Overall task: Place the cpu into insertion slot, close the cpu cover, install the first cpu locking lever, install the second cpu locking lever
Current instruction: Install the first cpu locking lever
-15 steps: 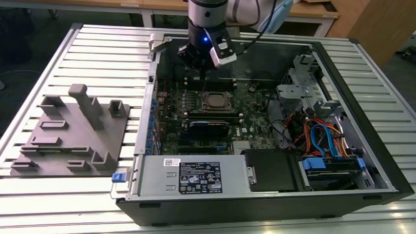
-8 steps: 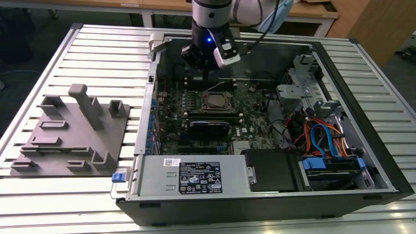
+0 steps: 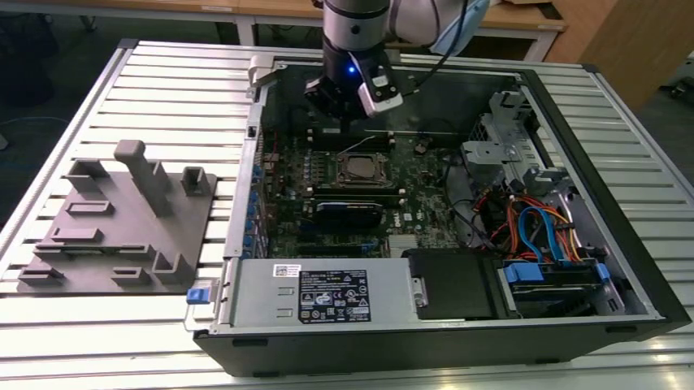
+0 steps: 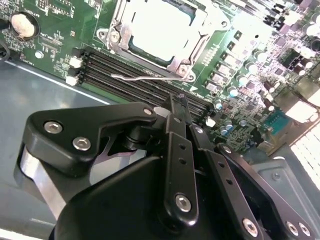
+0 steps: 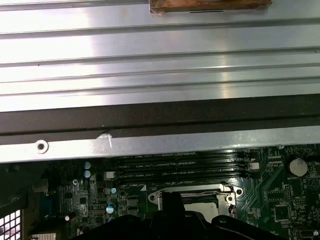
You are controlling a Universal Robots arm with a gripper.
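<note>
Exterior view: arm comes in from the top, gripper (image 3: 346, 130) hangs inside the open computer case (image 3: 639, 276), just above the insertion slot (image 3: 363, 169) on the green motherboard (image 3: 325, 203). Case lies on the slatted metal table (image 3: 162, 89). Grey fixture block (image 3: 119, 219) sits on the table to the exterior view's left of the case, well apart from the gripper. Power supply (image 3: 325, 296) is at the near end of the case.

Second wrist view: claw (image 4: 179, 102) looks closed, black fingers (image 4: 176, 145) pressed together at the tip, and I see nothing between them. Tip is over the memory slots (image 4: 125, 70), just beside the socket, not touching it as far as I can see.

The cpu (image 4: 159, 22) is seated in the socket, its bright silver top showing through the cut-out. The cpu cover (image 4: 120, 30) lies flat around it, so it reads as closed. One thin wire locking lever (image 4: 145, 76) stands raised, angled away from the socket edge out over the memory slots. It's not hooked down. Coin battery (image 4: 22, 24) is on the board off to one side.

First wrist view: socket rim (image 5: 227, 192) is partly behind the gripper body, with the memory slots between it and the case wall (image 5: 150, 142)
</note>
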